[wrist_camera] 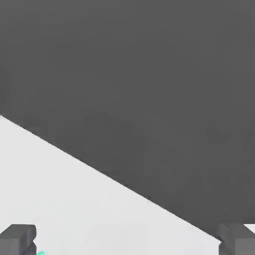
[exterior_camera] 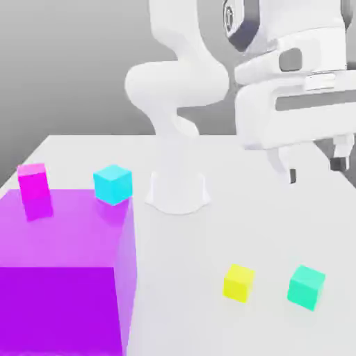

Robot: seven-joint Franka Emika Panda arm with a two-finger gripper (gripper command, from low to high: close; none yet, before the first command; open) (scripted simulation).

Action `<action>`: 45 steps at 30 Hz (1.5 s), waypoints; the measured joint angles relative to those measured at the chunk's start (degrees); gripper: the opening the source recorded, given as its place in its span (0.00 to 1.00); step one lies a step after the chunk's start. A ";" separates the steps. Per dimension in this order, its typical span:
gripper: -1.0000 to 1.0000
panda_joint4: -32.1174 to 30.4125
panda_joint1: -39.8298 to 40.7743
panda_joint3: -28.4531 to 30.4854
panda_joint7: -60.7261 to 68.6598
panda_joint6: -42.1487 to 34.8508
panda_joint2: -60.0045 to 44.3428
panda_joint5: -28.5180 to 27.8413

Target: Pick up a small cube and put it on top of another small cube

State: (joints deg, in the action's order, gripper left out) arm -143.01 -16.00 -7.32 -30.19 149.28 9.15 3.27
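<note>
While the pincer hung open and empty above the table, its two fingertips well apart, the mint-green cube sat on the tabletop, well below it in the exterior view. Bearing, as I judged it: down and out from the arm's base, toward the viewer; exact depth offset I could not tell. In the hand view a sliver of mint green showed just beside one fingertip, not centred between the two, so the pincer looked off-line and needed a sideways shift as well as a descent. Cube had no long axis to favour; its faces sat turned, so the fingers probably wanted matching to a pair of them. Yellow cube, the stacking base, stood near it, toward the exterior view's left, a clear gap between. Step in hand, I reckoned: the approach.
</note>
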 joint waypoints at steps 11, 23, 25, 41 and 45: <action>0.50 -4.73 -8.74 -1.36 -0.54 12.34 -23.09 -9.95; 0.00 -4.13 -10.08 0.19 -1.66 15.28 -26.86 -11.52; 0.00 -4.88 -9.31 -0.98 -0.23 12.18 -22.98 -9.61; 0.00 -18.34 -1.59 5.63 27.80 12.40 -9.53 -2.84; 1.00 -18.24 -1.50 5.77 27.41 15.90 -13.14 -3.44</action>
State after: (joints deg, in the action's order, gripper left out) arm -161.25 -17.50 -1.55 -2.77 165.18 -3.99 -0.17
